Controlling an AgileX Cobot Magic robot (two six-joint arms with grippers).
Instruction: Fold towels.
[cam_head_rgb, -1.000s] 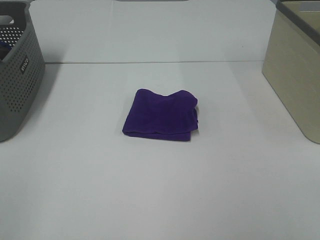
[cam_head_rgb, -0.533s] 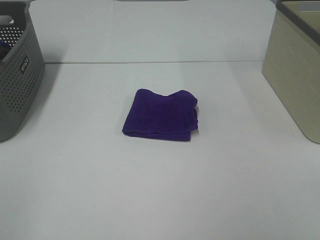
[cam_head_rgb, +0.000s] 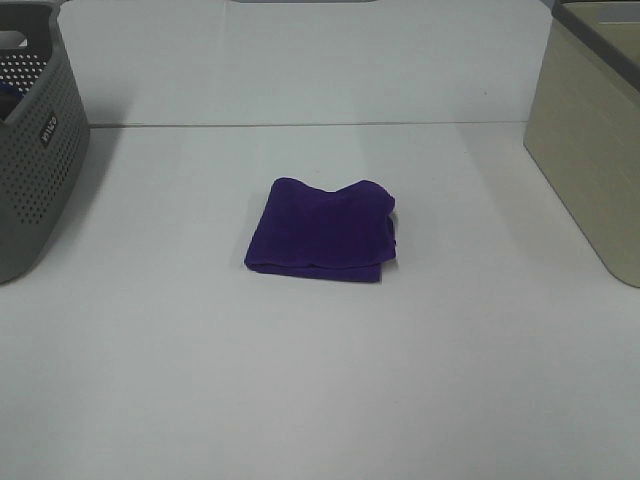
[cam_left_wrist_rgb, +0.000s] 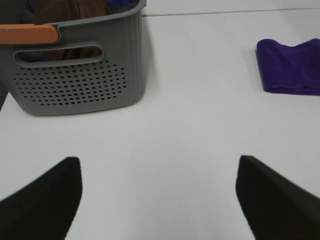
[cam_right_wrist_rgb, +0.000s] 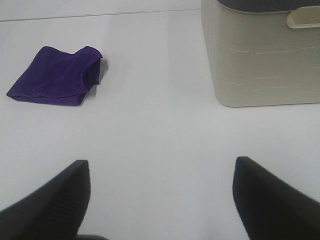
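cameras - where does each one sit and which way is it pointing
Exterior high: mounted above, looking down on the table with the purple towel at centre; no robot parts show.
Left wrist: low on the left arm, facing the grey basket; open left gripper tips show.
Right wrist: low on the right arm, facing the beige bin; open right gripper tips show.
All three share the towel.

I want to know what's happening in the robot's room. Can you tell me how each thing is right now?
purple towel: folded into a small bundle, lying on the table, nothing touching it.
grey basket: upright, with cloths inside.
beige bin: upright; its inside cannot be seen.
left pincer: open, empty, above bare table.
right pincer: open, empty, above bare table.
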